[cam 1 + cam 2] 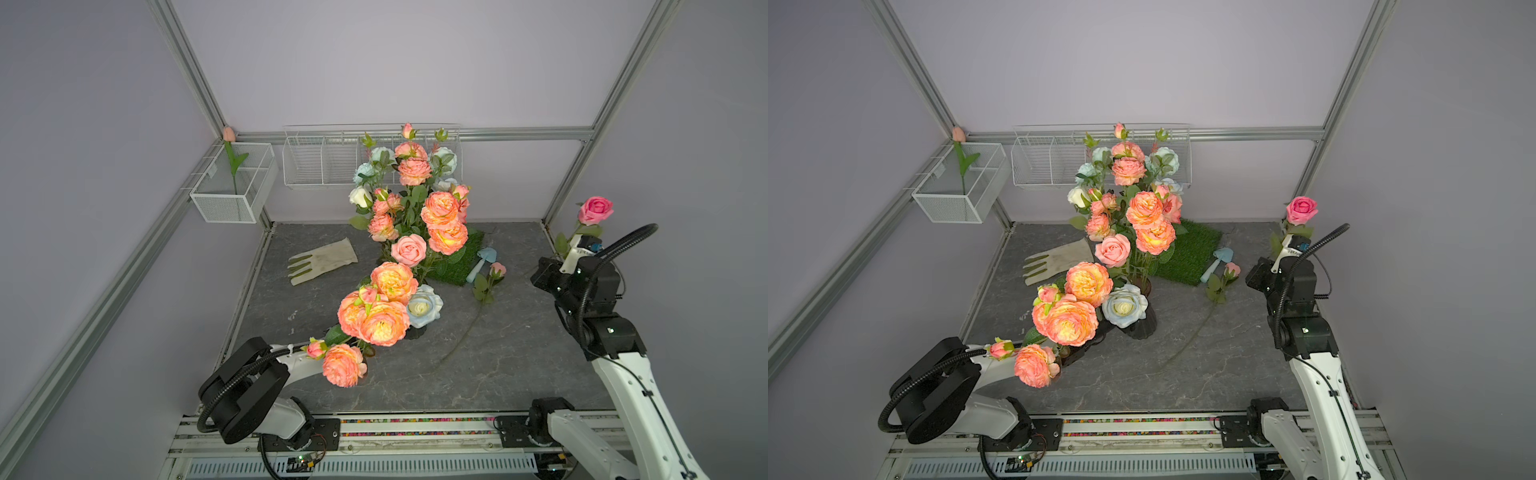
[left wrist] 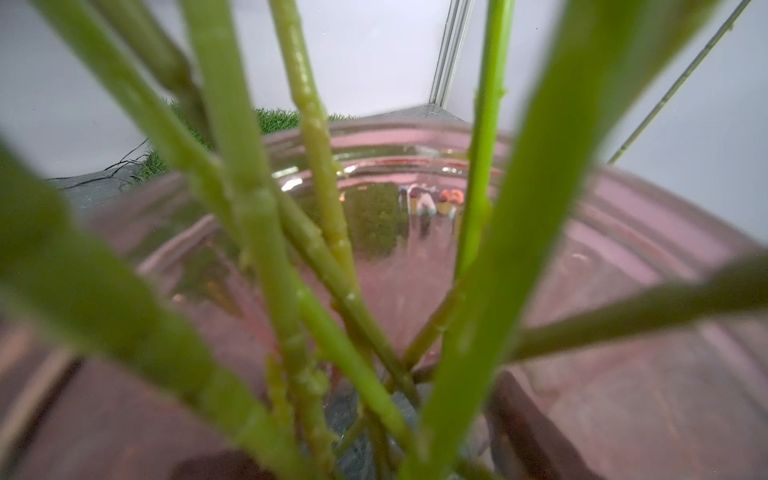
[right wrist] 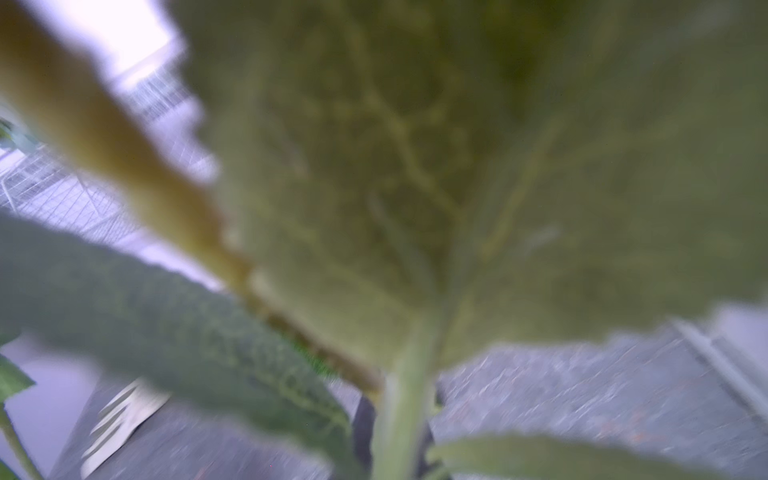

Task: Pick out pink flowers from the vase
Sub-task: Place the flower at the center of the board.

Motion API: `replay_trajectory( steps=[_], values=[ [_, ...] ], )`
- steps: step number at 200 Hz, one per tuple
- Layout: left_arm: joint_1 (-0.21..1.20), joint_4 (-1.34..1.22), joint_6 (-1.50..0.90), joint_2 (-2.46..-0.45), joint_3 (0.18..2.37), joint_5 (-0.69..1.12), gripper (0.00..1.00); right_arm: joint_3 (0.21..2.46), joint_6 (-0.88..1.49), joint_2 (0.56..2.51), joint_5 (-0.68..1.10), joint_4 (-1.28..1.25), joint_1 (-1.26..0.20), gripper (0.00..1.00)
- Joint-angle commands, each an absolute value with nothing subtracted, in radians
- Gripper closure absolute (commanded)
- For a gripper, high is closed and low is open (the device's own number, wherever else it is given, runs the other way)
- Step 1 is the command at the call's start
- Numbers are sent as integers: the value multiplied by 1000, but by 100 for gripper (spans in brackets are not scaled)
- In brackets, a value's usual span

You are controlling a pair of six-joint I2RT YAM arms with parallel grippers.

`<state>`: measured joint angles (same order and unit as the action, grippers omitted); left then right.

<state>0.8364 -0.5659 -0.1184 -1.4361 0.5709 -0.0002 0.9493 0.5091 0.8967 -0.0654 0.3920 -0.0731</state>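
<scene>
Holding the magenta rose [image 1: 595, 210] by its stem at 3 o'clock, the right gripper [image 1: 578, 241] is clamped tight; the left gripper [image 1: 1086, 349], closed narrow, sits by the vase [image 1: 1142, 328] under the pink flowers [image 1: 1069, 320].

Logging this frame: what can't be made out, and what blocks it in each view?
- Left gripper: what it touches, hidden behind the peach peonies in both top views; the left wrist view shows only stems inside the vase.
- Right gripper: its contact with the magenta rose stem; a blurred leaf fills the right wrist view.
- Vase neck: covered by flowers in the top left view, only partly by the pale blue rose in the top right view.
</scene>
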Motion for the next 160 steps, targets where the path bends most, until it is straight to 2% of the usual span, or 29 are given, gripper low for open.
replay_trajectory(
  steps=[1, 30, 48, 87, 108, 133, 160],
  values=[
    [825, -365, -102, -1483, 555, -33, 100, 887, 665, 990, 248, 369, -67, 93],
    [825, -369, -99, -1483, 554, -28, 100, 812, 767, 1128, 454, 277, -67, 93],
    [825, -371, -100, -1483, 552, -25, 100, 799, 791, 1207, 477, 236, -66, 92],
    [825, -368, -98, -1486, 557, -23, 100, 773, 824, 1351, 383, 115, -69, 90],
    [825, -362, -94, -1492, 565, -15, 100, 757, 860, 1420, 321, 60, -71, 83],
    [825, -351, -90, -1496, 574, -10, 100, 741, 879, 1475, 285, 28, -73, 61],
    [825, -347, -85, -1490, 574, -12, 100, 736, 847, 1437, 277, 34, -95, 53]
  ],
)
